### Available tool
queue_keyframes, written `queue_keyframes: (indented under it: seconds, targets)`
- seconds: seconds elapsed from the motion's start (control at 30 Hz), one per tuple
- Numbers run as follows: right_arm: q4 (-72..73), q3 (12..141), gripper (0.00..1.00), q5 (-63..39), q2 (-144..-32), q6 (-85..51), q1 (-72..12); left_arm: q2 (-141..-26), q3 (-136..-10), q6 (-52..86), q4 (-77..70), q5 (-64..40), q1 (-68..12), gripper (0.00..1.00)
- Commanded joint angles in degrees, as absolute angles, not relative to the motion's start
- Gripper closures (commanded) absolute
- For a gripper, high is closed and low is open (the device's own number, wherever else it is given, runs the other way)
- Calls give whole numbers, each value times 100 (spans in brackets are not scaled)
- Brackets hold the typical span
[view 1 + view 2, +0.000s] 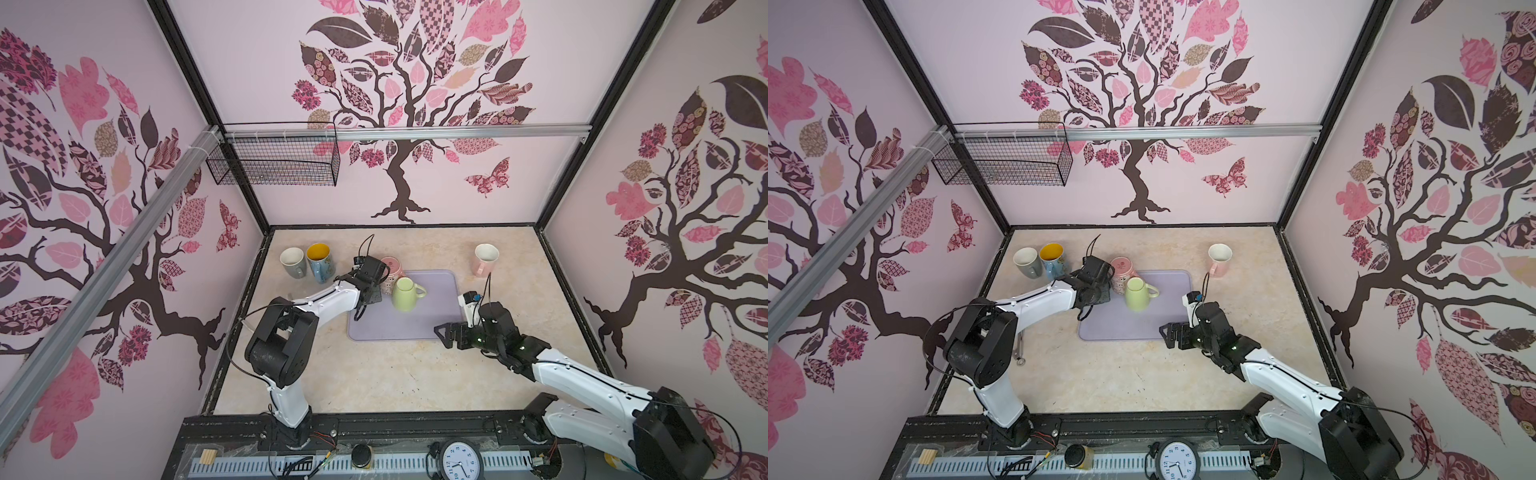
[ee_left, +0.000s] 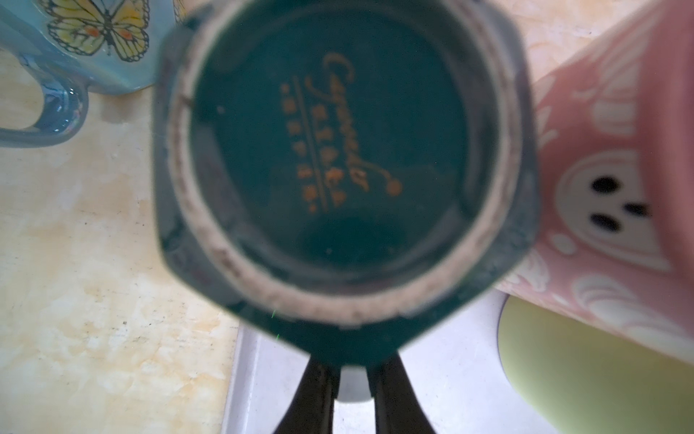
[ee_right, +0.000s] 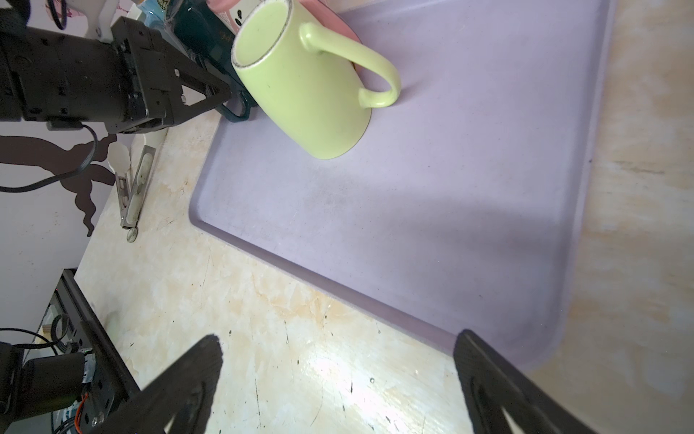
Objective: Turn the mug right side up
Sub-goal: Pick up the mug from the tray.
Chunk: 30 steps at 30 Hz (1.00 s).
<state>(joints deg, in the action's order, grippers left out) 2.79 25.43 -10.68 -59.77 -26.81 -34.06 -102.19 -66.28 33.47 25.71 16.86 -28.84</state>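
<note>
At the far left corner of the tray [image 3: 413, 225], the left gripper [image 2: 352, 375] pinches the upside-down dark mug [image 2: 330, 158] by its handle, a thin hold that may slip mid-turn onto the pink mug [image 2: 601, 195] just beside it.

The left arm [image 1: 328, 297] was stretched forward, and the left gripper [image 2: 355, 375] seemed almost closed. The right gripper [image 3: 338, 372] hung low, wide open.

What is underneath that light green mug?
The green mug stands mouth-down on the lavender tray. Only the tray shows around it; anything trapped inside is hidden.
</note>
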Motion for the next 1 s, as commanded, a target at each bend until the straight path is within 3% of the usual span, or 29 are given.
queue_keyframes:
  seconds: [0.0,0.97]
  targets:
    - [259,2714,0,-1050,-6036,-2670,-3419,-10332,-6768,3305,2744,1816,-2815,100]
    - [671,2609,0,-1456,-5864,-3235,-3421,-8003,-5489,3481,1691,345,-2821,100]
